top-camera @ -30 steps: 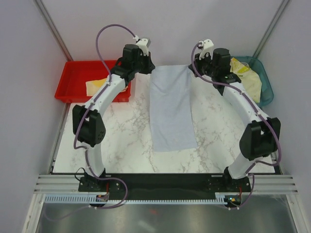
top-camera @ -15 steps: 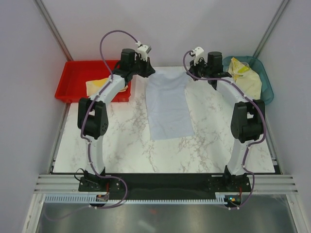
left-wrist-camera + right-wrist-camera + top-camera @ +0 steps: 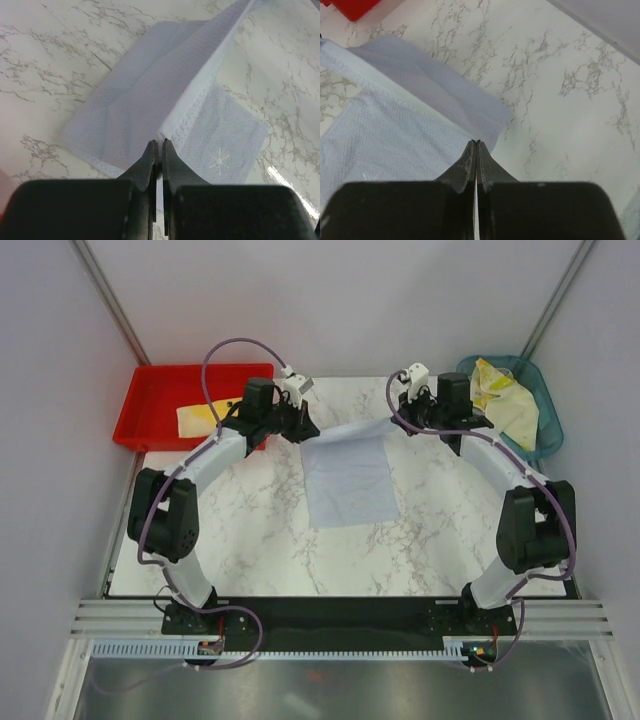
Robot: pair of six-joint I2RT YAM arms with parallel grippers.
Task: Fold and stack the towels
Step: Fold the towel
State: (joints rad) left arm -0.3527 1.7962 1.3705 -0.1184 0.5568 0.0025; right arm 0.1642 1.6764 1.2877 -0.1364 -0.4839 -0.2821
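Both arms have drawn back from the far edge, so the left gripper [image 3: 158, 142] and right gripper [image 3: 476, 142], each pinched shut on a hemmed corner of the pale lavender-blue towel [image 3: 348, 485], now hold that edge raised and the cloth lies shorter than before. Below the jaws its soft, waffle-textured rectangle drapes onto the glossy marble table [image 3: 250, 530]. Outward of the left gripper a red plastic tray [image 3: 150, 405] holds a cream-yellow towel [image 3: 195, 418]; outward of the right, a teal basket [image 3: 548, 435] holds a yellow printed towel [image 3: 505, 400].
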